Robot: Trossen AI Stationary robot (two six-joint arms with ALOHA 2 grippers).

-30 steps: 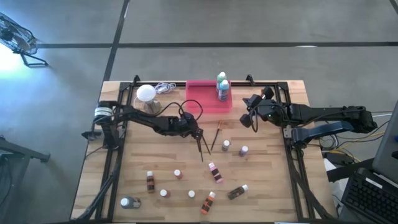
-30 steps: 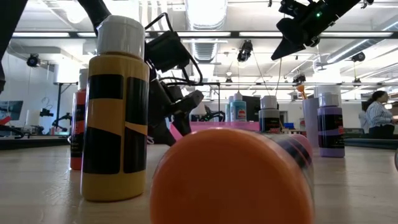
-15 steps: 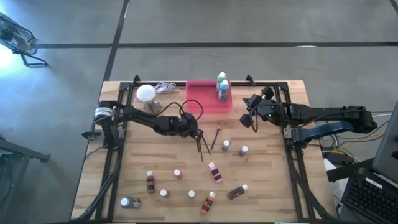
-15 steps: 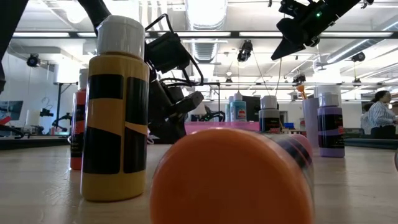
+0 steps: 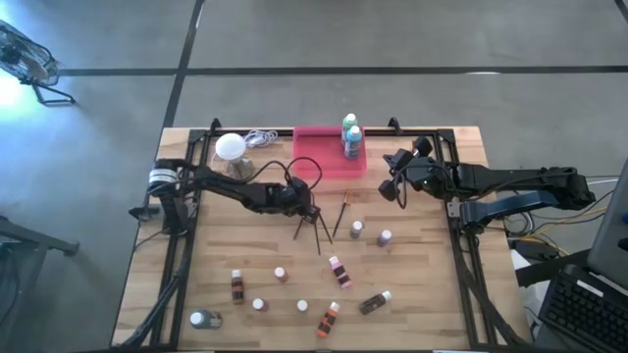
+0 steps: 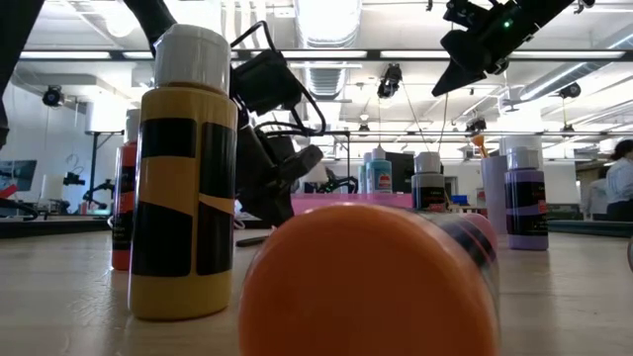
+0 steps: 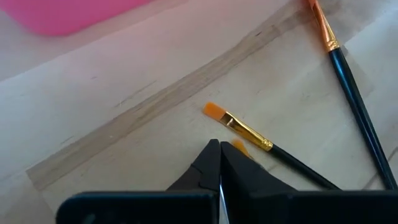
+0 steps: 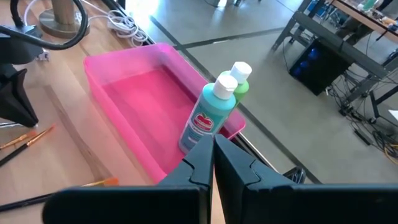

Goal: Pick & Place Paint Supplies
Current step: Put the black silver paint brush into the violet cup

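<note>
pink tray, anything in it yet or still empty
Not empty: two bottles, a blue one and a green one behind it, stand upright at one end of the pink tray. The rest is bare.

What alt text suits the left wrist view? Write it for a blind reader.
The left gripper, shut, hangs low over a wooden table, with an orange-tipped paintbrush lying just past its tip. A second paintbrush lies farther off, and a corner of a pink tray shows.
</note>
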